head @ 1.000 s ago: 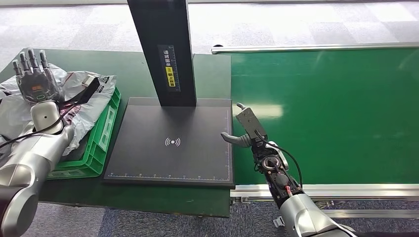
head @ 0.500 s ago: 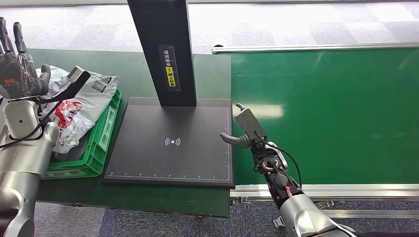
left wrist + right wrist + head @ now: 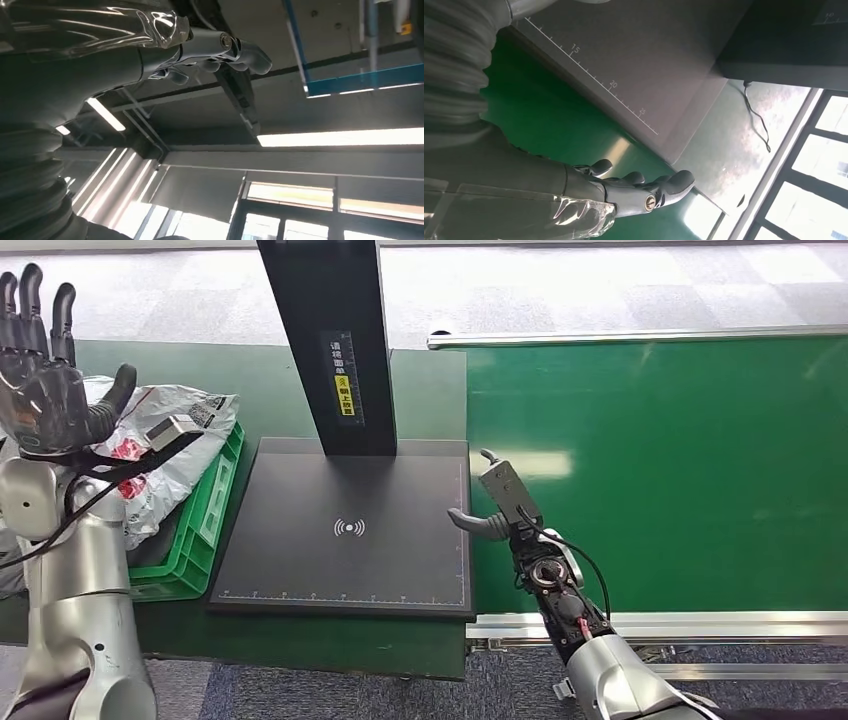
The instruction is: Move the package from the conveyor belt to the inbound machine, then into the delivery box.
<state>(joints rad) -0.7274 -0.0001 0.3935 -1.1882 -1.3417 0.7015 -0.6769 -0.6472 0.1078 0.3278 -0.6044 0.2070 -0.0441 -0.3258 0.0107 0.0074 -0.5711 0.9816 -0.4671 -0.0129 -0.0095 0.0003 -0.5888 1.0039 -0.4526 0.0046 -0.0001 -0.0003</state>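
A humanoid robot faces a dark scanner plate (image 3: 350, 530) with a black post, a green belt (image 3: 680, 470) on its right side and a green box (image 3: 205, 515) on its left. The package (image 3: 165, 455), a white plastic bag with red print, lies in the box, draped over its rim. The left hand (image 3: 45, 380) is raised above and beside the bag, pointing up, fingers spread apart and holding nothing. The right hand (image 3: 495, 505) hovers at the seam between plate and belt (low over the surface), fingers loosely extended and empty.

The bag appears delivered, so the step in hand is probably clearing the left arm away. Done well, the arm would lift straight off without snagging the loose plastic with the dark cable (image 3: 140, 455) along its wrist, since a catch could drag the bag off the rim.
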